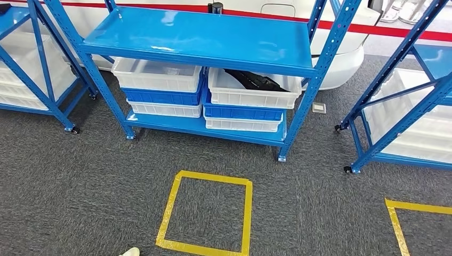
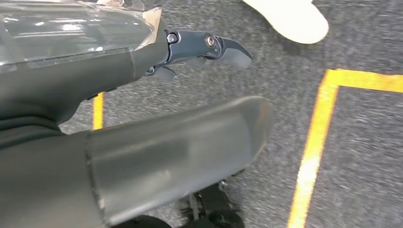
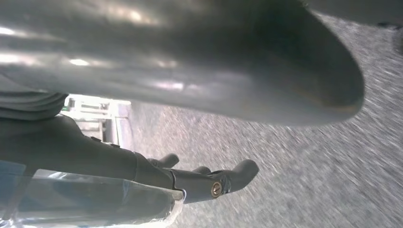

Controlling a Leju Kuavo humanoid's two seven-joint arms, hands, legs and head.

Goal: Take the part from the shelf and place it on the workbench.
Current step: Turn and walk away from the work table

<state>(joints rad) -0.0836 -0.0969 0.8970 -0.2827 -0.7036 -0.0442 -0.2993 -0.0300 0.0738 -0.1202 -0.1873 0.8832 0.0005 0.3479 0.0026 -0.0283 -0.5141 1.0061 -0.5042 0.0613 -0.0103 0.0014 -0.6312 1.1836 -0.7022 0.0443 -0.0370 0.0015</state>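
Note:
A black part [image 1: 255, 80] lies in a white bin [image 1: 250, 93] on the right of the blue shelf's [image 1: 202, 40] lower level, partly hidden under the upper board. In the left wrist view my left hand [image 2: 142, 123] hangs over the grey carpet, its thumb and dark fingers [image 2: 214, 47] apart, holding nothing. My right hand [image 3: 199, 90] hangs the same way in the right wrist view, with its fingers [image 3: 214, 183] spread and nothing in them.
White and blue bins [image 1: 160, 85] are stacked on the left of the lower level. More blue shelves stand at the left [image 1: 32, 69] and right [image 1: 410, 106]. Yellow tape squares [image 1: 208, 213] mark the carpet. A white shoe tip [image 1: 129, 252] shows at the bottom edge.

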